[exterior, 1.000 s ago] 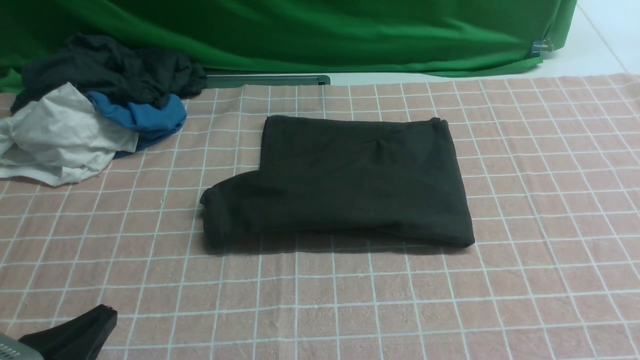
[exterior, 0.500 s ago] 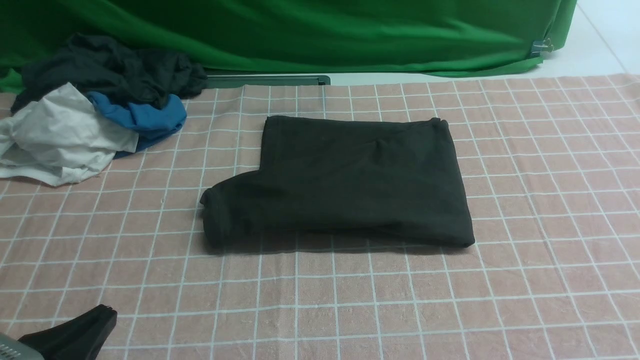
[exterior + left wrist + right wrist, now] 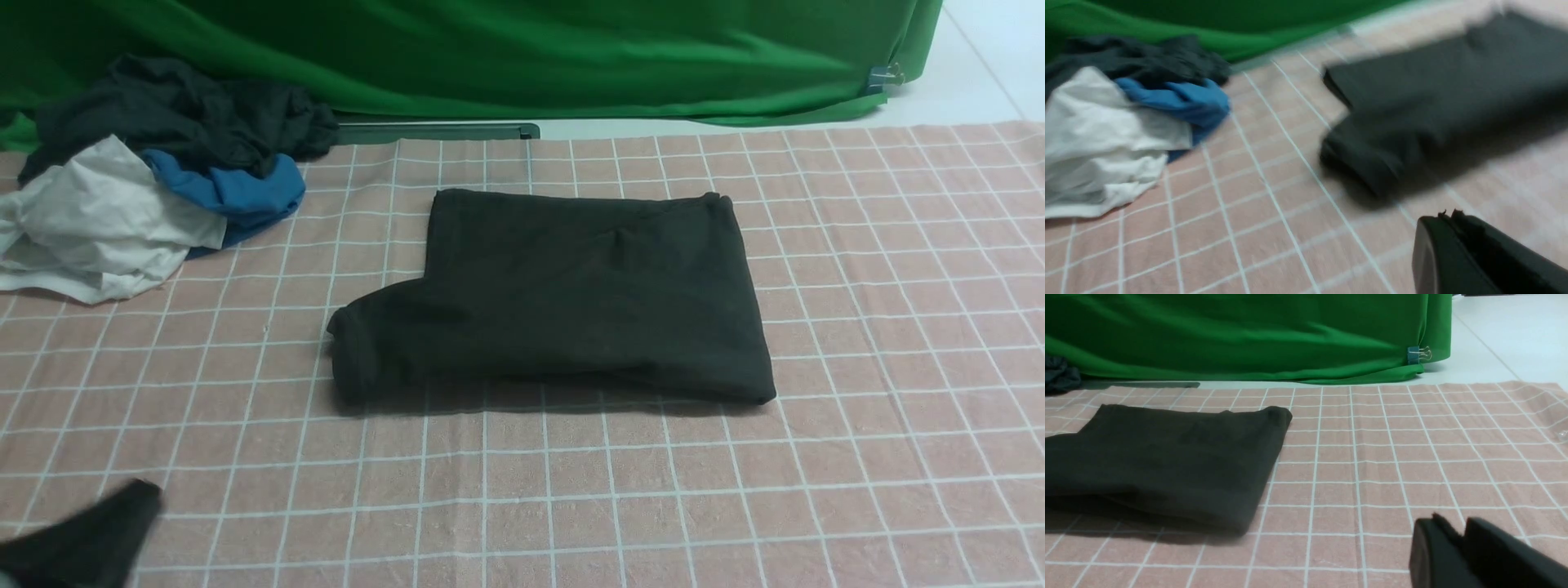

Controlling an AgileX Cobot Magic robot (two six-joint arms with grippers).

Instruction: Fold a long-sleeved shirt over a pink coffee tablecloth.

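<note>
The long-sleeved shirt (image 3: 571, 302) is black and lies folded into a compact rectangle at the middle of the pink coffee tablecloth (image 3: 898, 327), with one narrower part sticking out at its near left. My left gripper (image 3: 143, 494) is blurred at the near left corner, shut and empty, well short of the shirt (image 3: 1433, 102); in its wrist view the tips (image 3: 1447, 214) meet. My right gripper (image 3: 1455, 524) does not show in the front view. It hovers over bare cloth to the right of the shirt (image 3: 1167, 457), jaws a narrow gap apart with nothing between them.
A bunched pile of dark-grey, blue and white garments (image 3: 147, 171) lies at the far left of the cloth. A green backdrop cloth (image 3: 490, 49) hangs along the far edge, held by a binder clip (image 3: 886, 76) at the right.
My left gripper has moved slightly up and to the left and is now blurred. The shirt has not moved.
</note>
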